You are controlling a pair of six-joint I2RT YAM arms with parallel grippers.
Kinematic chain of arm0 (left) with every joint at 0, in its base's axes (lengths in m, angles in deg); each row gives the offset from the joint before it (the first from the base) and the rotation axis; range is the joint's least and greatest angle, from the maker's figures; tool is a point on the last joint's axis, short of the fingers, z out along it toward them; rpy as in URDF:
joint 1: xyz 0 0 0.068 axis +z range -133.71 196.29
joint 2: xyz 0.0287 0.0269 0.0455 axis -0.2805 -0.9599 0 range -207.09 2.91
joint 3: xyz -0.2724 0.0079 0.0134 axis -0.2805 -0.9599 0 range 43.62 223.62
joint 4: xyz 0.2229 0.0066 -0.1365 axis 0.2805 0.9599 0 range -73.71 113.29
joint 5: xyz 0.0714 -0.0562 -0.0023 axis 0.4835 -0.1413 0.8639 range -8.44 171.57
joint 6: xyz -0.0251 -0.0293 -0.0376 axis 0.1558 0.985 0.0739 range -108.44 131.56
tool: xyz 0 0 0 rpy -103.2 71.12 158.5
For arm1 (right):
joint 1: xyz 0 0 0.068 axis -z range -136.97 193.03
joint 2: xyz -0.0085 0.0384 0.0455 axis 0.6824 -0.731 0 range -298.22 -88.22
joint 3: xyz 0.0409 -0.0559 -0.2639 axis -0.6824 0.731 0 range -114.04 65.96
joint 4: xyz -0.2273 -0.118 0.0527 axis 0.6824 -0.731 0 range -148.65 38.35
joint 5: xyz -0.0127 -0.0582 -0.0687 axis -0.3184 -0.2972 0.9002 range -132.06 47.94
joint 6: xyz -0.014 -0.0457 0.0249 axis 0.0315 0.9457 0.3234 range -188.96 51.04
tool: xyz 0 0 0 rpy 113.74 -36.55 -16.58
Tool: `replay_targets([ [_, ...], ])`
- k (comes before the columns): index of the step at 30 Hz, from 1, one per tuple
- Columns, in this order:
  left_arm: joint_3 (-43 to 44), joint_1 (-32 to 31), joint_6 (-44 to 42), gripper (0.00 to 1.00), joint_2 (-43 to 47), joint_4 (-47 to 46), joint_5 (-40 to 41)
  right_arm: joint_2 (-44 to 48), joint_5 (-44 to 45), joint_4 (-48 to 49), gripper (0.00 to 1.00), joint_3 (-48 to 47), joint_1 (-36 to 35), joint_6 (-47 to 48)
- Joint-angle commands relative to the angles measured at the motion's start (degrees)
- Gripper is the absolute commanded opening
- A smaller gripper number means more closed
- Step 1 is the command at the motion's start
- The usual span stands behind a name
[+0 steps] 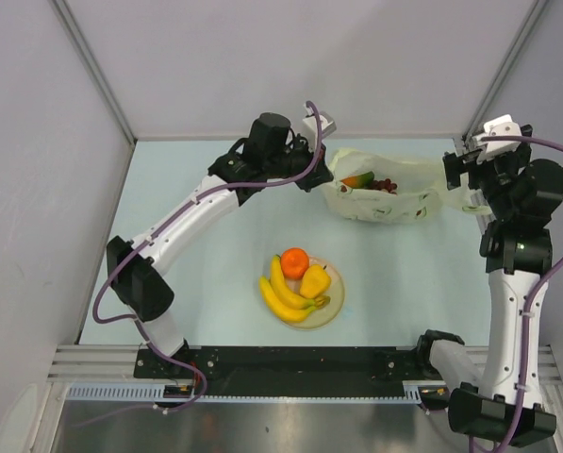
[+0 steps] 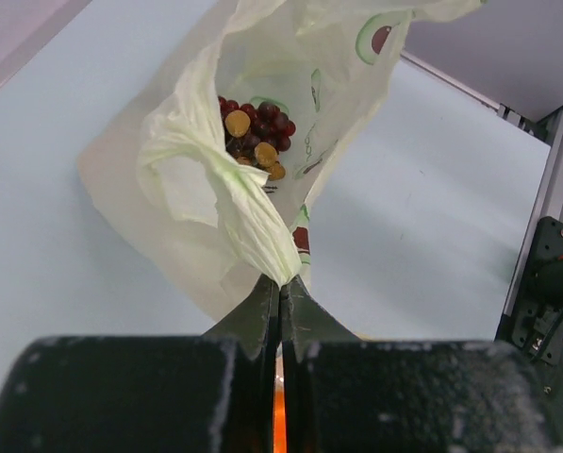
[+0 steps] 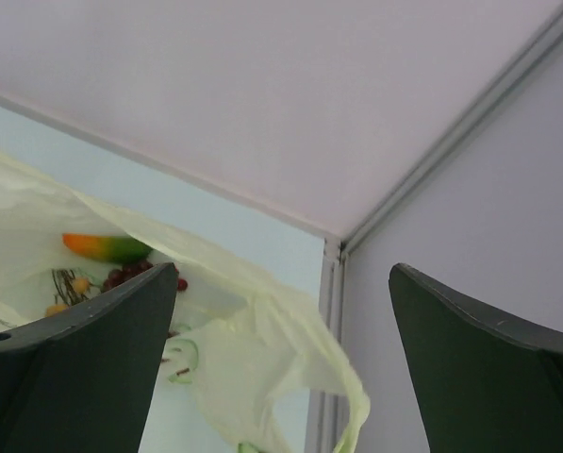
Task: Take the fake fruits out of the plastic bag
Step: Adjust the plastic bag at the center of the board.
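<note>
The pale yellow-green plastic bag (image 1: 399,206) lies at the back right of the table, its mouth open. Inside it are a red-green mango (image 1: 358,179) and dark grapes (image 1: 385,185). My left gripper (image 1: 321,176) is shut on the bag's twisted left edge (image 2: 262,236), with the grapes (image 2: 257,132) showing past it. My right gripper (image 1: 451,174) is open at the bag's right end; in the right wrist view the bag's loose edge (image 3: 262,340) hangs between its jaws (image 3: 283,274), touching neither. The mango (image 3: 107,247) and grapes (image 3: 130,276) show there too.
A round cream plate (image 1: 340,300) at front centre holds yellow bananas (image 1: 283,297), an orange (image 1: 295,261) and a yellow lumpy fruit (image 1: 315,280). Grey enclosure walls and a metal corner post (image 1: 474,132) stand close behind the right gripper.
</note>
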Motion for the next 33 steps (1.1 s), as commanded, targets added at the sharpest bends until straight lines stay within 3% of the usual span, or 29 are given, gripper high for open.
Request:
replay_targets([
  [1, 2.01, 0.09, 1.5, 0.0, 1.49, -0.73, 0.17, 1.36, -12.06, 4.06, 0.95, -4.66, -0.21, -5.31],
  [2, 1.66, 0.09, 1.59, 0.0, 1.57, -1.08, -0.36, 0.66, -17.83, 3.36, 0.83, -4.75, -0.56, -6.03],
  [5, 0.52, 0.09, 1.68, 0.0, 2.1, -1.09, -0.89, -4.51, -13.97, -1.9, 0.57, -4.66, -8.36, -5.53],
  [7, 0.08, 0.09, 1.51, 0.0, 2.71, -1.0, -0.98, -7.51, -13.85, -5.5, 0.48, -4.58, -11.88, -4.03],
  [8, -0.09, 0.09, 1.33, 0.0, 2.89, -1.17, -0.98, -10.92, -14.98, -6.22, 0.4, -4.31, -12.07, -3.15],
  [11, -1.06, 0.09, 1.42, 0.0, 3.51, -1.61, -0.28, -17.16, -18.23, -7.45, 0.27, -2.73, -12.08, -1.39],
  [19, -1.76, 0.09, 1.07, 0.0, 3.95, -2.14, 0.17, -30.8, -18.86, -5.01, 0.2, 0.87, -17.78, 4.33],
  [23, -4.74, 0.09, 0.1, 0.0, 5.09, -1.7, 0.34, -34.33, -10.09, 0.71, 0.23, 6.4, -20.42, 7.13],
  [27, -8.09, 0.09, -1.82, 0.0, 8.16, -1.44, -0.36, -28.37, -8.32, -6.63, 0.2, 17.0, -20.25, 4.95],
  [30, -8.09, -0.18, -5.15, 0.0, 9.22, -0.38, -1.85, -17.92, -9.45, -12.88, 0.2, 22.13, -21.56, 2.66],
  [33, -8.09, -1.58, -9.02, 0.0, 9.4, 1.28, -2.29, -14.11, -8.49, -10.82, 0.2, 23.73, -22.8, 1.61],
])
